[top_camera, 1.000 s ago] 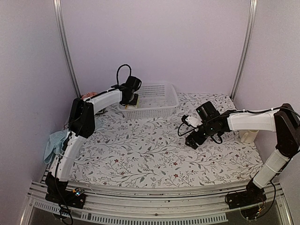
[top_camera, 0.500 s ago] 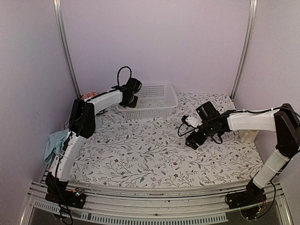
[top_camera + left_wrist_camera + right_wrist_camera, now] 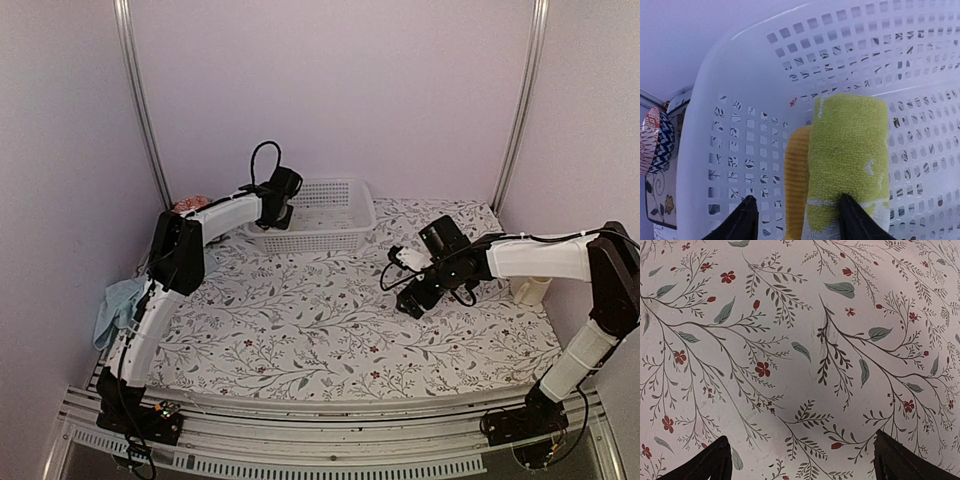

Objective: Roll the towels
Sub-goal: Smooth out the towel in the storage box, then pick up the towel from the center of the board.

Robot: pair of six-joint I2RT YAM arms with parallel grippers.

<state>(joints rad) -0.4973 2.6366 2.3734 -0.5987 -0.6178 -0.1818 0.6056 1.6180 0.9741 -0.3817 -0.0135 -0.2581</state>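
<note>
Shows a pale blue towel (image 3: 113,308) crumpled at the left edge of the floral desk (image 3: 330,330). Further right, shows the left end effector (image 3: 797,220) partly open inside a white basket (image 3: 740,100), straddling an orange roll (image 3: 796,175) and the near end of a rolled yellow-green towel (image 3: 850,160). At right, shows the right end effector (image 3: 800,460) spread wide just above the desk.

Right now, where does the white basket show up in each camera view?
Top external: white basket at the back, left of centre.
Left wrist: white basket fills the frame.
Right wrist: not in it.
Shared landmark: floral table cover, seen in all three.
</note>
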